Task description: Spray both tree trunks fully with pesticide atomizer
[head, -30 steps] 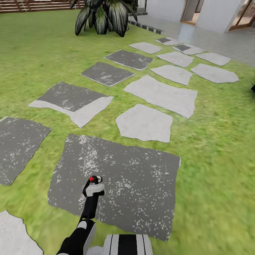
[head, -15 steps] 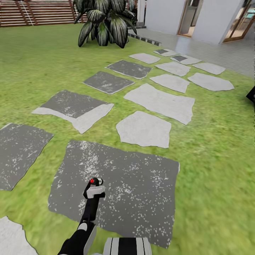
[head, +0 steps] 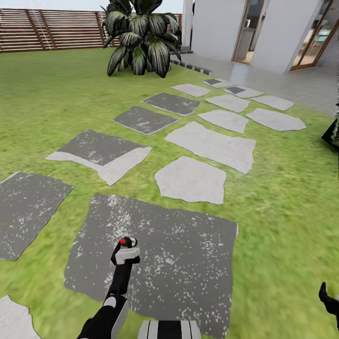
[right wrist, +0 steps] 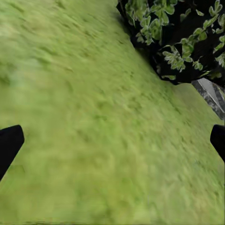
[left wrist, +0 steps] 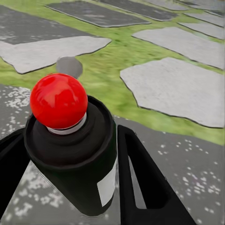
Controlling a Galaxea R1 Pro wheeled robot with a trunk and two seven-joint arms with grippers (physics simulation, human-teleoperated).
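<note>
The atomizer (left wrist: 70,150) is clamped between the two fingers of the left gripper (head: 125,256), upright, its red top pointing up, and is carried low in front of the robot above a dark paving slab (head: 179,254).

A risk is seen in the grip: the bottle is held by its round body, so it could be twisted or let slip if the base is jolted on the uneven mix of lawn (head: 56,94) and slabs. A second risk lies in the target: a striped palm-like plant (head: 141,37) stands ahead by the fence (head: 47,28), and it could be mistaken for a tree.

The left arm is stretched forward and slightly raised. The right gripper (right wrist: 112,140) is held with its fingers wide apart and nothing between them, over grass beside what is probably a dark leafy shrub (right wrist: 183,37).
</note>
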